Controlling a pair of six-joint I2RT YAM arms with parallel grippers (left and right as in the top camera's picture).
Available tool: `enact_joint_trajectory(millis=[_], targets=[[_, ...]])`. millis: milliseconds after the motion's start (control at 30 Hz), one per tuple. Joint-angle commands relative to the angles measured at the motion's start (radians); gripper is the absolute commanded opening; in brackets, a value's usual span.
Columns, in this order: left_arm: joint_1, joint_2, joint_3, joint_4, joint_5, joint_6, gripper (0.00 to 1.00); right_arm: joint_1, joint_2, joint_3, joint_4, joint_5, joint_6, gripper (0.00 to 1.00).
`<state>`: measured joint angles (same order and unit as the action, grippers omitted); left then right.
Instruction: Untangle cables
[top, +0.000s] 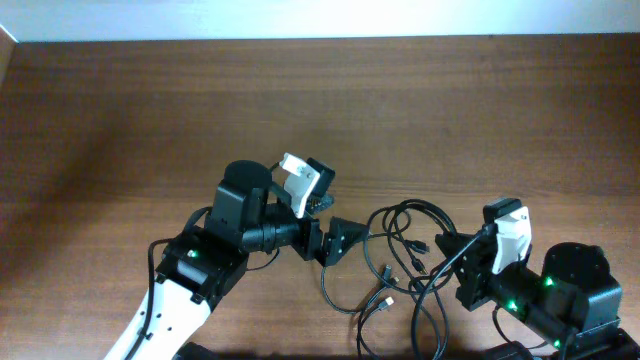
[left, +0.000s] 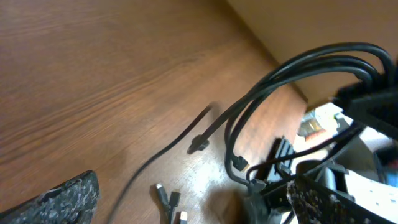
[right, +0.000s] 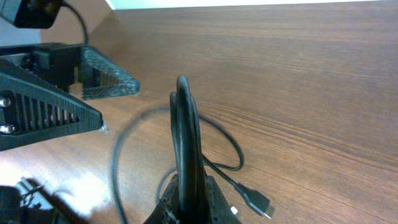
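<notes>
The cables (top: 412, 205) are hanging in loose loops over the wooden table (top: 200, 110), at about 4 o'clock from its middle, between the two arms. Several strands are running from the tangle toward 3 o'clock, to the right gripper (top: 450, 250), which is sitting at the tangle's edge. In the right wrist view that gripper (right: 186, 211) is pinching a bunch of strands (right: 186, 137), and they are standing up out of its fingers in a tight upright arc. One more strand is curling partly off the wood around them, ending in a plug (right: 256, 203) at 4 o'clock from the pinch.

The left gripper (top: 335, 242) is pointing toward 3 o'clock, just beside the tangle's 9 o'clock side, with its fingers spread wide and nothing between them. In its own wrist view the two fingers (left: 56, 199) are sitting at the lower corners. The raised strands (left: 298, 65) are arching across at 2 o'clock, and small silver-tipped plug ends (left: 169, 200) are lying on the wood at 6 o'clock.
</notes>
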<state>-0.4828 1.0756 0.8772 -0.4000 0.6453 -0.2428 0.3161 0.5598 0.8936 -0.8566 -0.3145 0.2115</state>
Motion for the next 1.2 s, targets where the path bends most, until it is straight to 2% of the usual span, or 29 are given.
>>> enact_joint_trajectory(millis=[0,300,467,600,700,800,867,967,1000,1167], targets=[[0.004,-0.005,0.009,0.006,-0.043,-0.064,0.99,0.005,-0.005,0.008,0.007,0.039,0.029,0.04],[0.004,-0.004,0.009,0.032,-0.013,-0.063,0.99,0.005,-0.005,0.008,0.081,-0.031,0.033,0.04],[0.004,-0.004,0.009,0.032,-0.014,-0.063,0.99,0.005,-0.005,0.008,0.246,-0.170,0.034,0.04],[0.004,-0.004,0.009,0.031,-0.017,-0.050,0.99,0.005,-0.005,0.008,0.335,-0.176,0.075,0.04],[0.003,-0.003,0.009,0.013,-0.018,0.021,0.99,0.005,-0.005,0.008,0.451,-0.175,0.113,0.04],[0.003,-0.003,0.009,0.006,-0.018,0.029,0.99,0.005,-0.005,0.008,0.580,-0.174,0.166,0.04],[0.003,0.002,0.008,0.002,-0.019,0.036,0.99,0.005,-0.004,0.008,0.631,-0.161,0.172,0.04],[0.003,0.005,0.008,0.002,-0.020,0.036,0.99,0.005,0.006,0.008,0.662,-0.017,0.172,0.04],[0.003,0.005,0.008,0.002,-0.020,0.035,0.99,0.005,0.026,0.008,0.681,0.042,0.172,0.04],[0.003,0.005,0.008,0.001,-0.013,0.035,0.99,0.005,0.190,0.008,0.822,0.065,0.177,0.04]])
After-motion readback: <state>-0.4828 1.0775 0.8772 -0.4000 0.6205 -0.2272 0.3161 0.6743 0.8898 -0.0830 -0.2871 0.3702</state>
